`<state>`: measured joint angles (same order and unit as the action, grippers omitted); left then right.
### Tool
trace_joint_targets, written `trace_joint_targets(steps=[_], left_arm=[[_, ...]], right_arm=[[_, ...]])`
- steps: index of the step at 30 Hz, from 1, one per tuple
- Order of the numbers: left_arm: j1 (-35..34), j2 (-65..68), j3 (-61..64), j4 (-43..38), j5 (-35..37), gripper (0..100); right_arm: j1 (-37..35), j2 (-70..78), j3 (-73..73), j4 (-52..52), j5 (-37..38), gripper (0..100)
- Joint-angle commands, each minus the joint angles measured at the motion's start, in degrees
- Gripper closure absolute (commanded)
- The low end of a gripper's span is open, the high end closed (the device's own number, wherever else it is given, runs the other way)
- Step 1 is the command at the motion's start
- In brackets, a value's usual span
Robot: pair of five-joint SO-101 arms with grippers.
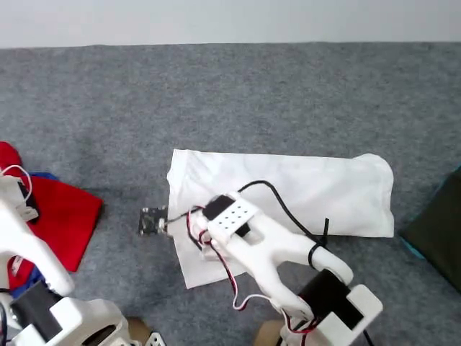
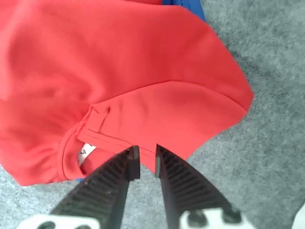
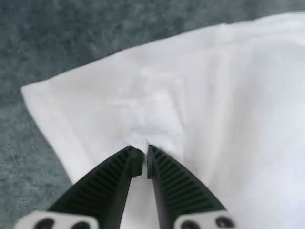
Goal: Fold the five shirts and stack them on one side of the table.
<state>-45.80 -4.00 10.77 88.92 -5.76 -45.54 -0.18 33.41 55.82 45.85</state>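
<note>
Cloth in a pinch: my right gripper (image 3: 141,160), fingers clenched on a small pucker of the white shirt (image 1: 317,187), hangs over that shirt's near left corner, mid-table. The shirt lies spread from left to right across the grey table (image 1: 216,94), partly folded by the look of it. My left gripper (image 2: 147,164), fingers drawn nearly together, sits at the collar edge of the red shirt (image 2: 119,71), which rests on a blue shirt (image 2: 183,5) at the table's left side. Whether cloth is caught there I cannot tell. The fabric looks light, limp and prone to sag, so a hold at a corner or hem, through both layers, should carry a fold best.
</note>
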Motion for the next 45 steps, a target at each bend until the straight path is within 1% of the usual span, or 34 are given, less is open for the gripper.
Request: trace_joint_targets(steps=[1,7,10,13,19,22,27,29,31,33,39,41,43,45], left_arm=[[0.0,-3.2,-0.2,-0.6,-0.1,93],[0.0,-3.1,-0.2,-0.6,-0.1,93],[0.1,-2.9,-0.2,-0.6,-0.1,93],[0.1,-2.8,-0.2,-0.6,-0.1,93],[0.1,-2.8,-0.2,-0.6,-0.1,93],[0.1,-2.8,-0.2,-0.6,-0.1,93],[0.1,-2.8,-0.2,-0.6,-0.1,93],[0.1,-2.8,-0.2,-0.6,-0.1,93],[0.1,-2.8,-0.2,-0.6,-0.1,93],[0.1,-2.8,-0.2,-0.6,-0.1,93],[0.1,-2.8,-0.2,-0.6,-0.1,93],[0.1,-2.8,-0.2,-0.6,-0.1,93],[0.1,-2.8,-0.2,-0.6,-0.1,93],[0.2,-2.8,-0.2,-0.6,-0.1,93]], right_arm=[[1.9,-0.6,-6.9,2.4,-0.4,98.2],[3.7,-0.5,-16.4,9.4,-0.3,98.7],[5.4,-0.1,-19.9,10.5,0.2,98.7],[7.8,0.5,-20.8,8.7,3.1,98.7],[12.5,6.2,-21.1,2.8,6.2,98.5],[14.0,8.1,-21.8,0.8,6.2,98.4],[15.4,10.9,-26.5,1.4,6.2,98.3],[16.0,11.3,-27.3,1.4,6.0,94.8],[16.2,11.3,-27.5,1.4,5.7,88.3],[16.6,11.3,-27.5,1.4,4.0,84.1],[18.7,11.5,-27.5,1.4,3.6,83.5],[19.4,10.7,-28.0,2.8,3.6,83.6],[19.5,9.3,-29.8,6.6,3.5,83.8],[19.4,7.6,-31.7,10.9,3.5,86.9]])
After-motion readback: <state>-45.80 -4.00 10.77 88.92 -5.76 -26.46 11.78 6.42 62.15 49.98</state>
